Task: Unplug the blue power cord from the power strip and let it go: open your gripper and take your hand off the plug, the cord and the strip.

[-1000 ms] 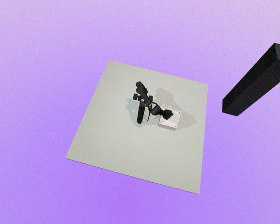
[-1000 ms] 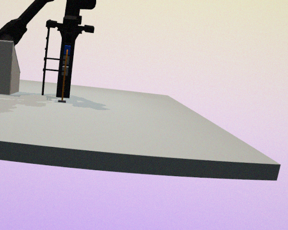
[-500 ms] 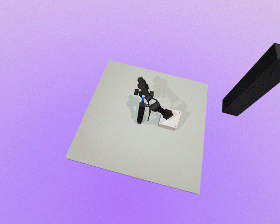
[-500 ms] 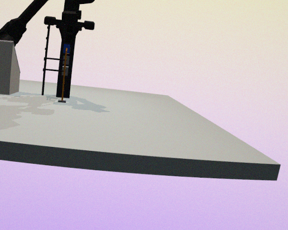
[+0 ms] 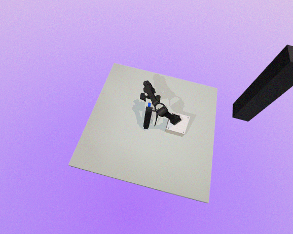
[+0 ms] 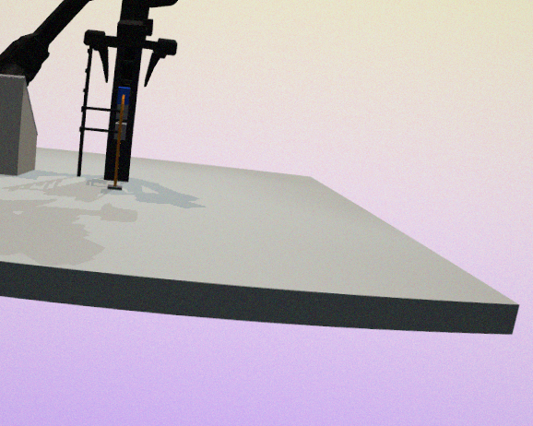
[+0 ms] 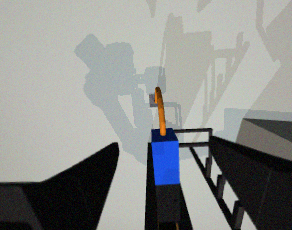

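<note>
The black power strip (image 5: 147,119) (image 6: 124,161) (image 7: 151,200) stands upright. The blue plug (image 5: 149,104) (image 6: 124,92) (image 7: 166,162) is at the strip's upper part, on its front face. Whether its prongs are in the socket cannot be seen. The orange cord (image 6: 117,152) (image 7: 161,112) runs from the plug down to a small grey block (image 6: 114,187) at the table. My gripper (image 5: 150,99) (image 6: 125,84) (image 7: 164,142) is open. Its fingers stand wide apart on either side of the plug, with a gap on each side, and in the exterior view the tips are level with its top.
A thin black frame (image 6: 82,121) (image 7: 195,130) stands beside the strip, joined by two bars, close to one finger. The grey pedestal (image 5: 178,128) (image 6: 1,124) (image 7: 273,145) carries the arm's base. A large black beam (image 5: 266,86) shows at the right of the top view.
</note>
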Action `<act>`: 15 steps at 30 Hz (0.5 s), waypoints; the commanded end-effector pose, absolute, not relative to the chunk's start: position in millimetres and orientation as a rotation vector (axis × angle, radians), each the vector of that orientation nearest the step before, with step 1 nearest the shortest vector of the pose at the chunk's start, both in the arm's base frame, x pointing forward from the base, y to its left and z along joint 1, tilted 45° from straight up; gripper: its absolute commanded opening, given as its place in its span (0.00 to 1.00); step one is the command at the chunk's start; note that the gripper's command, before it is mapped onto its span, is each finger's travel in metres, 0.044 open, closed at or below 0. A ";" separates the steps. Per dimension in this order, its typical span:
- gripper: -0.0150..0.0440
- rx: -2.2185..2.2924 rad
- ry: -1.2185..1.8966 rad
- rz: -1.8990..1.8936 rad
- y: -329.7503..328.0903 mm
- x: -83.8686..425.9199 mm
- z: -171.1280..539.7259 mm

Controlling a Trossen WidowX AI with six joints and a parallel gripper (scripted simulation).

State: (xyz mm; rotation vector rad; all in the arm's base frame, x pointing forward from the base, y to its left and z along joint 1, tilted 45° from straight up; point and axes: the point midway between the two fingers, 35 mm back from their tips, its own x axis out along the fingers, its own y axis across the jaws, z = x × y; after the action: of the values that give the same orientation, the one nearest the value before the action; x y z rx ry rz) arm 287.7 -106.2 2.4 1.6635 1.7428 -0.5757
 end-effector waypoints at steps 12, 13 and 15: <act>1.00 1.664 1.737 -0.578 -153.5 294.8 -27.8; 1.00 1.664 1.737 -0.578 -153.5 294.8 -27.8; 1.00 1.664 1.737 -0.578 -153.5 294.8 -27.8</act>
State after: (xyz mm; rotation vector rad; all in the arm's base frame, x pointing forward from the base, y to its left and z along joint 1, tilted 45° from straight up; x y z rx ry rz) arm 294.9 -152.1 -27.1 1.6716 1.7344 -0.5783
